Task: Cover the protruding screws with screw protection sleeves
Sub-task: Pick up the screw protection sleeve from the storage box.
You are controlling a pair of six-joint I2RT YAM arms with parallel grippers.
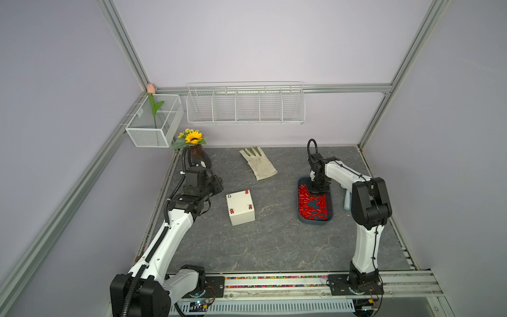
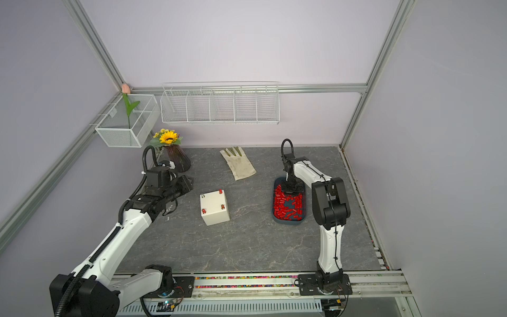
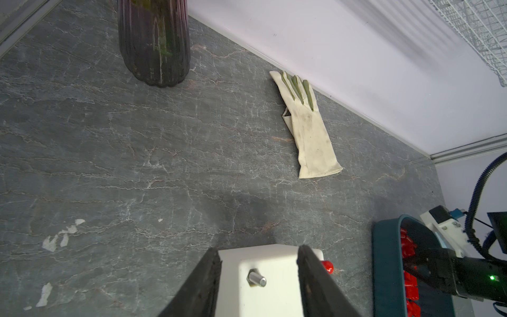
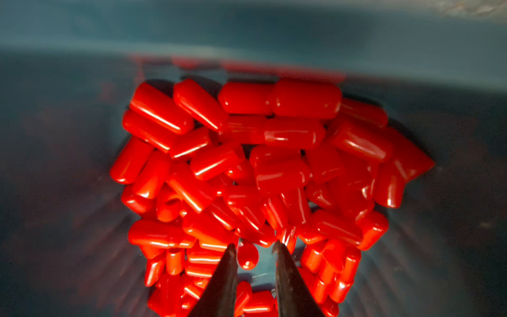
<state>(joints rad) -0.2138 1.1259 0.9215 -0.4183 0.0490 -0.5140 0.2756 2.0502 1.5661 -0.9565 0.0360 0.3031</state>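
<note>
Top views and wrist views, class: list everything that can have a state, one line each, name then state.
bare screw: uncovered, sticking up
capped screws: three, each wearing a red cap
box: upright
loose sleeves: heaped in the tray
left gripper: open, holding nothing
right gripper: slightly open, down among the loose sleeves
glove: lying flat
vase: upright

Cream-white cube-like box (image 1: 241,212) on a dark grey stone-look tabletop (image 1: 260,247) laced with pale veins. On the box, one silver metal stud (image 3: 256,279), three bright red plastic caps (image 1: 247,191). Beside the box, more red in a dark teal plastic tray (image 1: 314,221). Beyond the box, cream fabric glove (image 1: 260,167), olive-green streaks.
</note>
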